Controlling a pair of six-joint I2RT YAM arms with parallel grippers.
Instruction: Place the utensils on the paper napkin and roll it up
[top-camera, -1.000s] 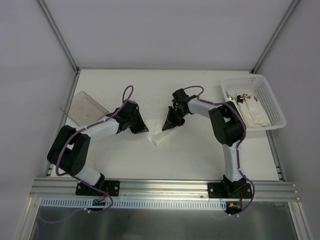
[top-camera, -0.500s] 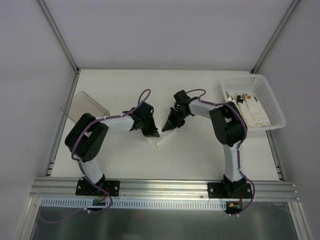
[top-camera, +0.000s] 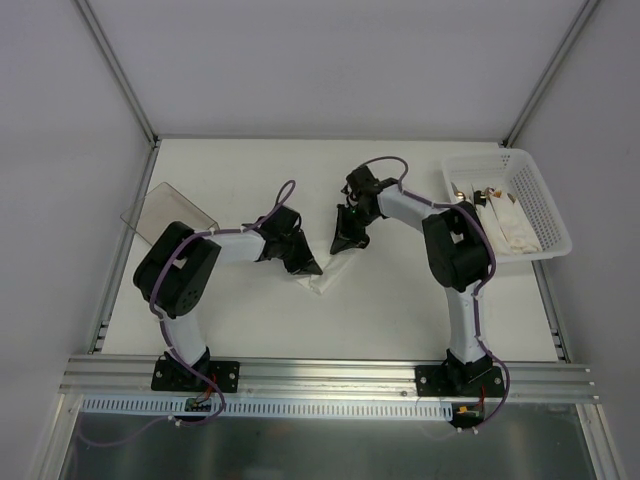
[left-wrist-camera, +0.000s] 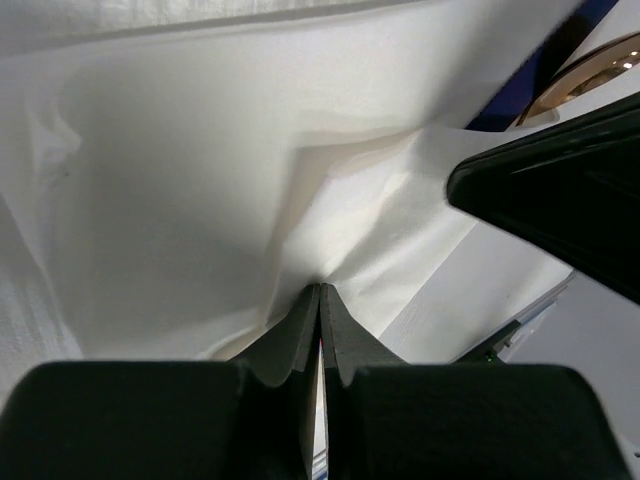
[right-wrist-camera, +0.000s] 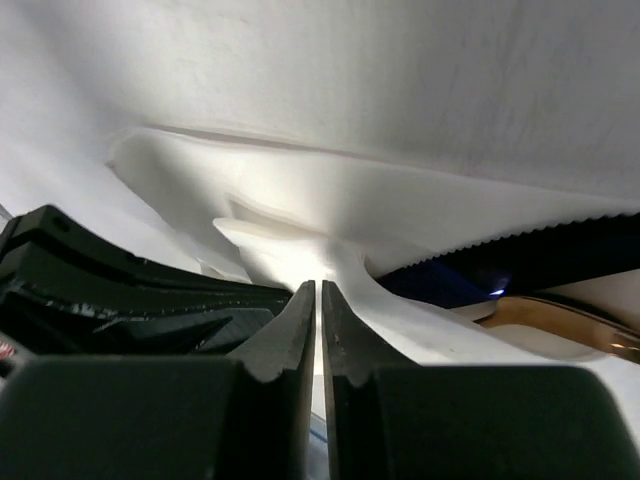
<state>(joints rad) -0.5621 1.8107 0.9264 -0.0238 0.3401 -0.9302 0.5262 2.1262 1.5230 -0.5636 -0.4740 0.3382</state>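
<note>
1. Paper napkin (top-camera: 320, 283), white and rumpled, on the table (top-camera: 400, 310) right at the tips of both grippers, bunched up rather than spread flat.
2. Left gripper (top-camera: 307, 266): fingers pressed together, pinching a fold of the napkin. Creases fan out from the tips in the left wrist view.
3. Right gripper (top-camera: 343, 245): fingers drawn all but together, with only a hairline slit between them. Tips at a raised ridge of the napkin; cannot tell whether any paper is caught there.
4. Tips of the two grippers angled toward each other across the napkin, near one another but apart in the overhead view. Right one a little farther from the arm bases than the left.
5. Black finger of the right gripper close at the right edge of the left wrist view, just beyond the pinched fold.
6. Utensil (right-wrist-camera: 560, 320): tan, only a curved edge showing, just to the right of the right gripper's tips and tucked under a napkin layer with a serrated edge. Cannot tell which piece of cutlery it is, nor how many lie inside.
7. Basket (top-camera: 548, 210), white and perforated, well off to the right gripper's outer side at the table's right edge, holding white rolled bundles.
8. Container (top-camera: 168, 213), clear and smoky, well apart from the left gripper on its outer side, near the table's left edge.
</note>
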